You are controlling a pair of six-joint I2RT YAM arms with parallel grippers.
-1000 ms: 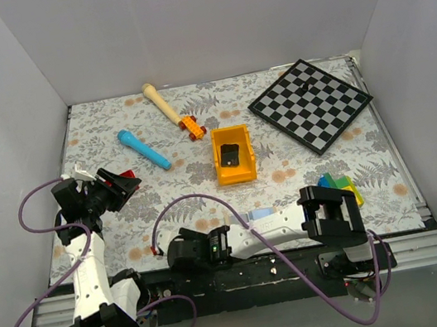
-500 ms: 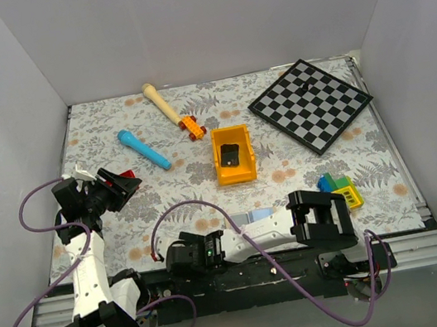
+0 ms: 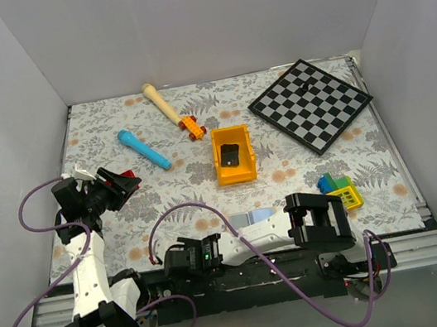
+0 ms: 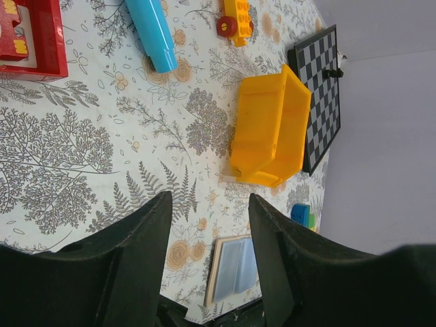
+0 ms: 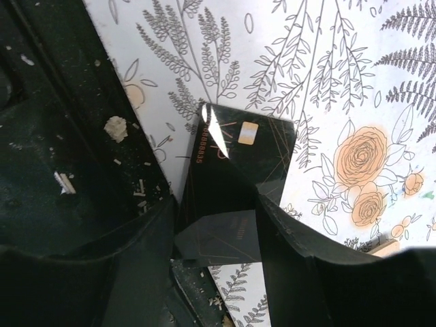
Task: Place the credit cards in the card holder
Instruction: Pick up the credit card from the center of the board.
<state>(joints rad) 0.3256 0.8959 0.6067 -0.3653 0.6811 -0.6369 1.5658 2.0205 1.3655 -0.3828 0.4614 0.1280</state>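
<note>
A black credit card (image 5: 238, 153) with gold print lies at the table's near edge, partly over the dark rail. My right gripper (image 5: 215, 208) straddles it, both fingers against its long edges, and is closing on it. In the top view that gripper (image 3: 177, 259) is low at the near edge, left of centre. The card holder (image 3: 253, 217) lies open, pale blue lining up, just right of it; it also shows between the left fingers (image 4: 234, 268). An open red box with a red and yellow toy in it lies beyond my open, empty left gripper (image 4: 208, 221), near the left wall (image 3: 128, 179).
A yellow bin (image 3: 233, 155) with a dark flat item inside stands mid-table. A blue cylinder (image 3: 143, 149), a wooden peg (image 3: 160, 103) and a small orange toy car (image 3: 190, 125) lie behind. A chessboard (image 3: 310, 104) is back right, coloured blocks (image 3: 339, 188) front right.
My right arm has come down slightly at the near edge, beside the card holder, and its jaws have narrowed onto the black card. The left arm has not moved.
</note>
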